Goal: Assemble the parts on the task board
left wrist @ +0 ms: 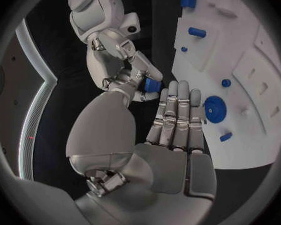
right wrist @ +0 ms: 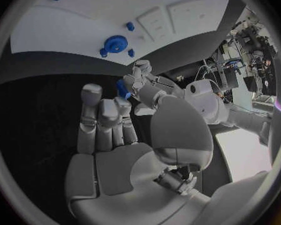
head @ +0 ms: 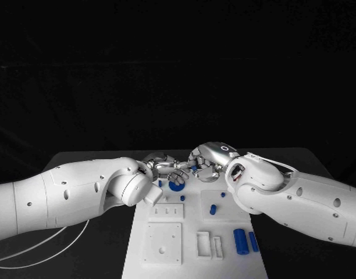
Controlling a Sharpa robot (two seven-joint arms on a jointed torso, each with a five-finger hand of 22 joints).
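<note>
**Passing a blue part between hands above the board's far end**

Starting at the left: the left hand [head: 160,165] has its fingers straight and together, its thumb meeting the right hand [head: 205,156] at a small blue part [left wrist: 152,85]. Which hand truly grips the part I cannot tell. Both sit over the far end of the board [head: 166,256], just beyond the blue gear [head: 176,186]. If one lets go early, the part could drop, probably rolling off onto the black table.

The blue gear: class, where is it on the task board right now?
In the head view, the blue gear lies at the far end of the task board, left of its middle, just below the left robot hand and right robot hand.
</note>
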